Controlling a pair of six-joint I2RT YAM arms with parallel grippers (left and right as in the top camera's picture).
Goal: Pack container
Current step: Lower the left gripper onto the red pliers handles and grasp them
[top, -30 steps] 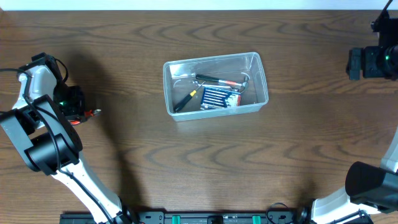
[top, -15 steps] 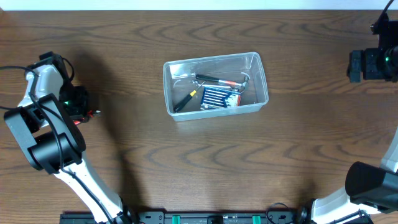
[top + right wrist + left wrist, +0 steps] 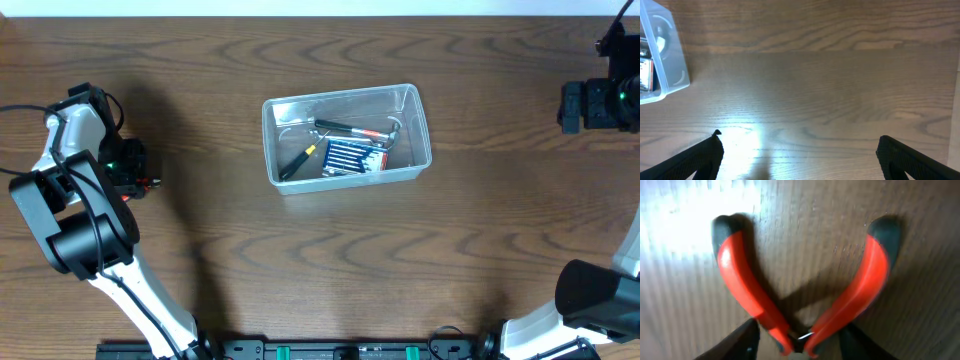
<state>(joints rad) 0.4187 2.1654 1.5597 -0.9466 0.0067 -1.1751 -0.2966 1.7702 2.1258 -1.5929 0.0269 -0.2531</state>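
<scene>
The container (image 3: pixel 340 93) is a clear bin in the middle of the table, holding a black-and-yellow screwdriver (image 3: pixel 300 158), a blue pack (image 3: pixel 352 157) and a black-handled tool (image 3: pixel 355 128) with a red band. Its corner (image 3: pixel 662 55) shows in the right wrist view. Red-handled pliers (image 3: pixel 750 290) lie on the wood at the far left, handles spread. My left gripper (image 3: pixel 799 339) is open, a dark finger on each side of the pliers' joint, with a gap showing at the left finger (image 3: pixel 742 340). From overhead only the pliers' metal tip (image 3: pixel 152 183) and bits of the red handles show beside the left gripper (image 3: pixel 135 178). My right gripper (image 3: pixel 800 157) is wide open over bare wood.
In the overhead view the right gripper (image 3: pixel 570 104) sits at the far right edge, well away from the bin. The left arm's base (image 3: pixel 230 351) stands at the front left. A white strip runs along the table's far edge (image 3: pixel 320 8).
My left gripper's fingers have spread wider around the pliers, and the arm has shifted slightly right. The right arm and the container have not moved.
</scene>
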